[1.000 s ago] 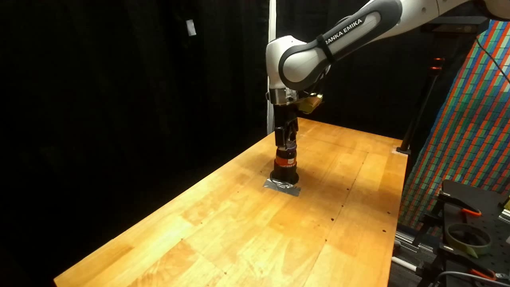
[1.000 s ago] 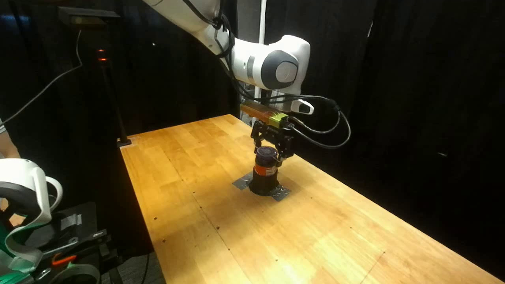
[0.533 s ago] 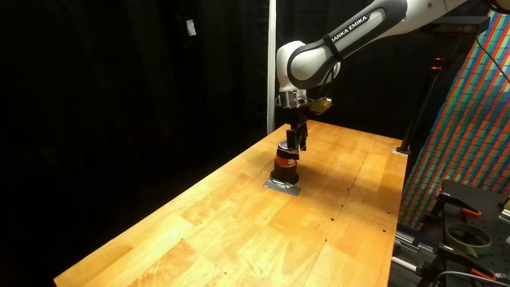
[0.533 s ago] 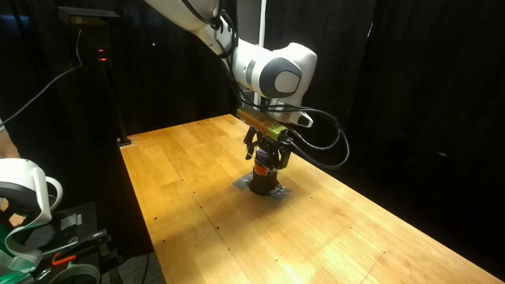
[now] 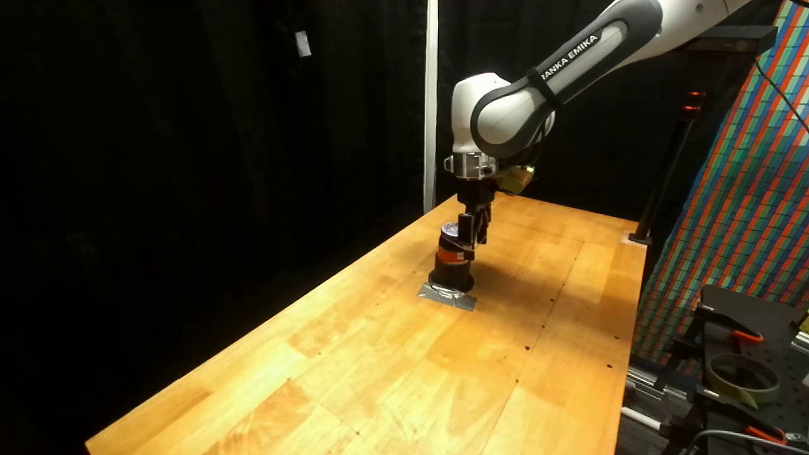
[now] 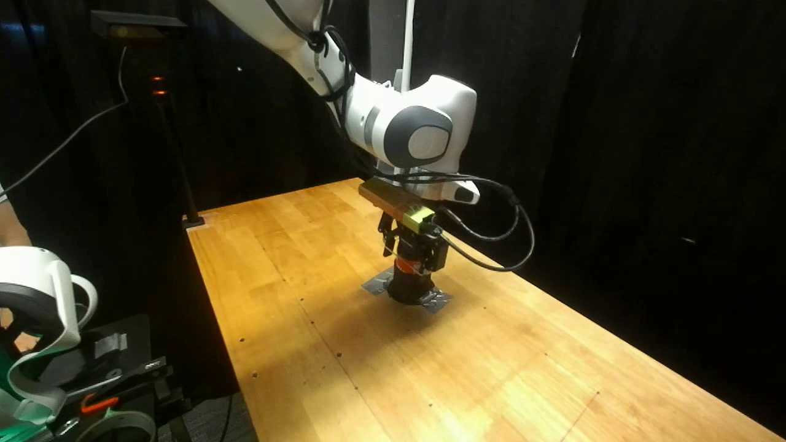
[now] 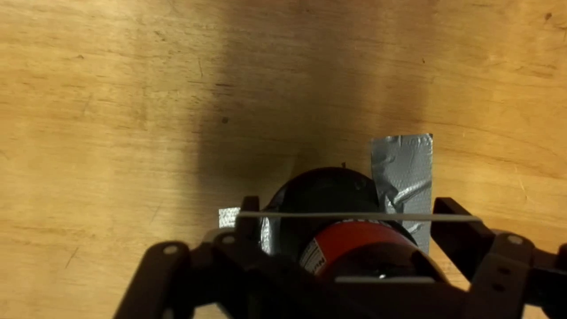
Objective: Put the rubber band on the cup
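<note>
The cup (image 5: 452,256) stands upright on the table, dark with a reddish-orange stripe; it also shows in an exterior view (image 6: 408,288) and the wrist view (image 7: 359,241). My gripper (image 7: 347,213) is open, its two fingers apart on either side of the cup. The pale thin rubber band (image 7: 319,215) is stretched between the fingertips and crosses in front of the cup. A second pale strip lower in the wrist view may be its other side. In an exterior view, my gripper (image 6: 414,253) is low around the cup's upper part. The cup's top is partly hidden there.
Grey tape (image 7: 403,173) lies at the cup's base on the wooden table (image 5: 379,379). A dark stand (image 5: 663,170) is at the table's far corner. A side bench with a tape roll (image 5: 742,379) stands beside the table.
My gripper has come down from above the cup's top and shifted sideways, so the fingers are now beside its upper part. The band is lower with it. The cup has not moved.
</note>
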`<action>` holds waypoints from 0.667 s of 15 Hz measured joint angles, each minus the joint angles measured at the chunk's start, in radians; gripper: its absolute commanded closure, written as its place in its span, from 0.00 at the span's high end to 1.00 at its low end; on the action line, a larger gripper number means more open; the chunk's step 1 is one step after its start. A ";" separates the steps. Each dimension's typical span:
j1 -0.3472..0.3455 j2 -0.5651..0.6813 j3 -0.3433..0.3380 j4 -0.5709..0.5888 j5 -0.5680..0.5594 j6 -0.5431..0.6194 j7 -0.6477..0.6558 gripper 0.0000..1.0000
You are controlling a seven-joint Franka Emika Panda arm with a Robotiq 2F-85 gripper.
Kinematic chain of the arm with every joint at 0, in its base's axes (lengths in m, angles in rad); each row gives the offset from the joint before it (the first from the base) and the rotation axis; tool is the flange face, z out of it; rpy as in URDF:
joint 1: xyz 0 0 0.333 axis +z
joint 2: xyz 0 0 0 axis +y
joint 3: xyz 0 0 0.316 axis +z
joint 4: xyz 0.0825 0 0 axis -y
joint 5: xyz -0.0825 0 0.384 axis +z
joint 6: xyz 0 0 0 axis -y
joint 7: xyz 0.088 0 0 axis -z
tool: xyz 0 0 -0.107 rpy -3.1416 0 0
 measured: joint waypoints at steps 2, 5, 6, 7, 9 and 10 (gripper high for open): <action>0.017 -0.015 -0.010 -0.047 -0.026 0.069 0.036 1.00; 0.041 -0.041 -0.022 -0.102 -0.062 0.121 0.081 0.73; 0.043 -0.051 -0.022 -0.120 -0.065 0.130 0.084 0.71; 0.042 -0.062 -0.022 -0.139 -0.065 0.135 0.084 0.70; 0.039 -0.090 -0.022 -0.182 -0.065 0.155 0.079 0.54; 0.036 -0.109 -0.021 -0.208 -0.065 0.170 0.073 0.45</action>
